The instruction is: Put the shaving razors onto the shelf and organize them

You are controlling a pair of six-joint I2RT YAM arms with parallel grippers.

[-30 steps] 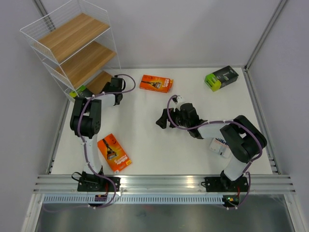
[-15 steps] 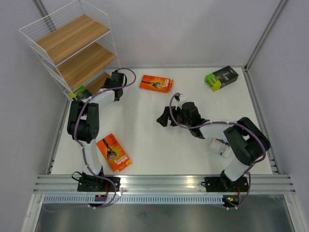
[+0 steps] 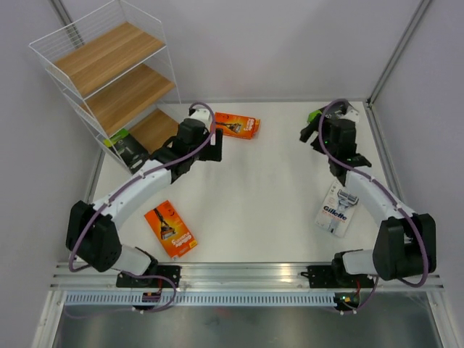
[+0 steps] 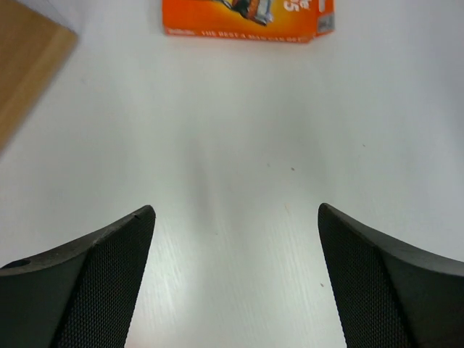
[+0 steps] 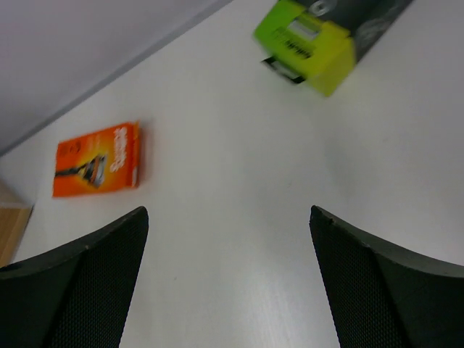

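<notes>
The shelf (image 3: 109, 72) stands at the back left. A black razor pack with a lime-green end (image 3: 128, 149) lies at the near end of its bottom board (image 3: 154, 129). My left gripper (image 3: 215, 142) hangs open and empty just short of an orange pack (image 3: 235, 125), which shows at the top of the left wrist view (image 4: 246, 16). My right gripper (image 3: 317, 134) is open and empty beside the second black-and-lime pack (image 3: 316, 114), which lies ahead of it in the right wrist view (image 5: 326, 36). Another orange pack (image 3: 170, 228) and the white Gillette pack (image 3: 337, 210) lie near the front.
The bottom board's corner (image 4: 25, 65) shows at the left of the left wrist view. White walls and a metal post (image 3: 395, 51) close the back and right. The aluminium rail (image 3: 246, 275) runs along the near edge.
My left gripper opened and drew back right from the shelf, leaving the black-and-lime pack at the bottom board. My right arm swung from the table's middle to the back right.
</notes>
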